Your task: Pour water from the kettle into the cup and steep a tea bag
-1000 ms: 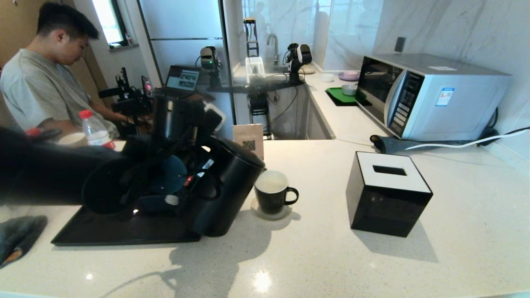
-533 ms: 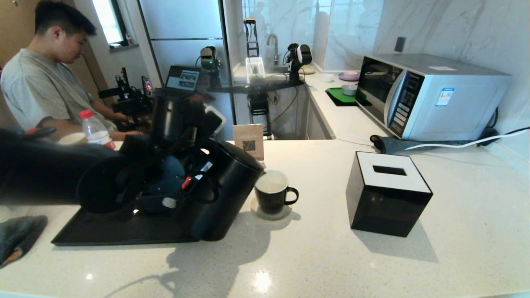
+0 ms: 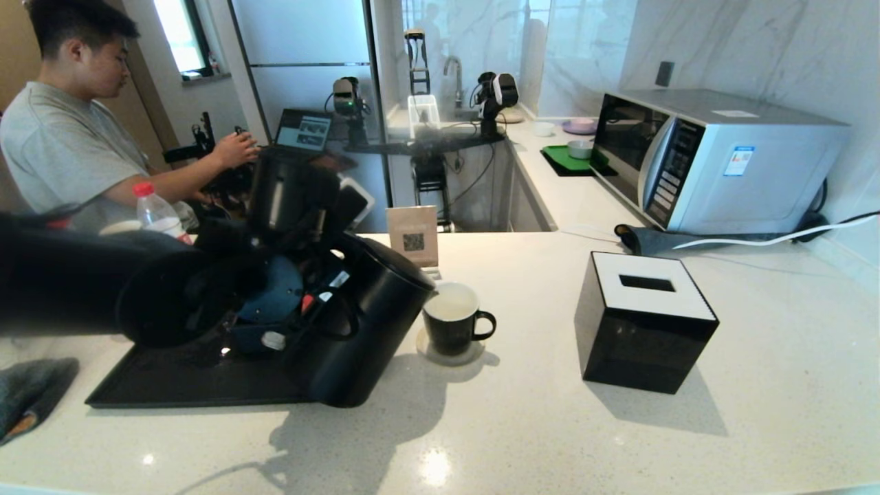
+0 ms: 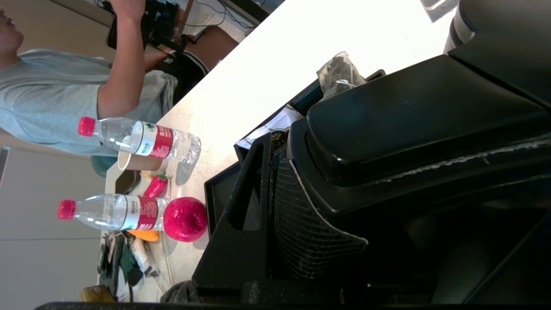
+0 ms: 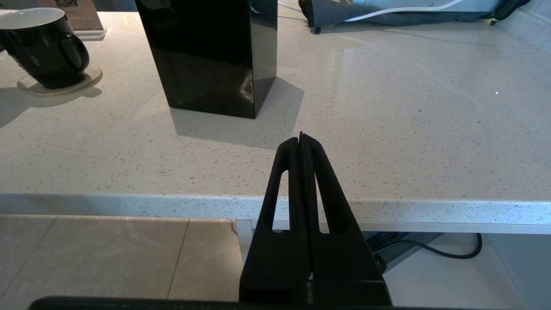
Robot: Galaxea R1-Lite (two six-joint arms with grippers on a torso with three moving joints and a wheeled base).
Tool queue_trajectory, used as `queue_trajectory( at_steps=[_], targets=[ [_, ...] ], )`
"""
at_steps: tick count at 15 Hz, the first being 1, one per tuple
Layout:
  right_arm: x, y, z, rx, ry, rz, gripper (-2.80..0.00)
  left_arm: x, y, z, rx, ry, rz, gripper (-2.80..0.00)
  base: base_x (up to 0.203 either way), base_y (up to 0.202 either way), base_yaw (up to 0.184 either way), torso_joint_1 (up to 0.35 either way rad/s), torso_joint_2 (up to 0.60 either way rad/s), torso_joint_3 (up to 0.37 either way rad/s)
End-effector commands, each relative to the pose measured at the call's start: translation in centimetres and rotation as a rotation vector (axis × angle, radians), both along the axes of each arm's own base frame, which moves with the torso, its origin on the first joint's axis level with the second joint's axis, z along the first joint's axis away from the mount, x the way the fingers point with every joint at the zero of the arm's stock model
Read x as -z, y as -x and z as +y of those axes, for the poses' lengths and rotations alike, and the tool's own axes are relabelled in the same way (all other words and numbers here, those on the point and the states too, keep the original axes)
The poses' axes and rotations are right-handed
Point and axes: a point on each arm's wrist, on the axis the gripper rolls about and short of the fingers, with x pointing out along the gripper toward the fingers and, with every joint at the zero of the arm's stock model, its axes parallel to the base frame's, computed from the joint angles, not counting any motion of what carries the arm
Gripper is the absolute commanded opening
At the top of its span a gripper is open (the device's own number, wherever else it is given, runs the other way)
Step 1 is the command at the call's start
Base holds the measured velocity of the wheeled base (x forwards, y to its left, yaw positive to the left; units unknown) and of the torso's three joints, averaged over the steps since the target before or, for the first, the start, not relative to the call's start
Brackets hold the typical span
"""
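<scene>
The left hand (image 3: 323, 302) is clamped on the handle of the kettle (image 3: 364, 323), left of centre in the head view. The kettle is lifted and tipped, its long axis leaning up and to the right, so its top edge hangs just above and to the left of the cup (image 3: 450, 323). No stream of water is visible. The cup sits upright on a coaster (image 3: 450, 354) on the desk (image 3: 550, 426), directly right of the kettle, so pouring likely needs only more tilt that way. The tea bag (image 4: 338, 73) lies at the tray's edge (image 3: 172, 388). The right hand (image 5: 301, 142), fingers pressed together, is parked below the desk edge, well apart. One kettle, one cup, one tea bag.
</scene>
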Motion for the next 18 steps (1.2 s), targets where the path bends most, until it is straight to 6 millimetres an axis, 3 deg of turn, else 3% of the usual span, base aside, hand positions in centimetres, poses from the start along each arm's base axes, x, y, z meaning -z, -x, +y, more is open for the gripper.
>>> queue_trajectory(
  at_steps=[1,18],
  targets=[
    [0.0,-0.01,0.0,-0.001,0.0,0.001,-2.8,-0.23,0.03,-0.06,0.0,-0.001,-0.005,-2.8,0.0,0.0,0.0,0.0,0.0,0.0],
    [0.0,-0.01,0.0,-0.001,0.0,0.001,-2.8,-1.1,0.3,-0.71,0.021,-0.023,0.031,-2.8,0.0,0.0,0.0,0.0,0.0,0.0]
  ],
)
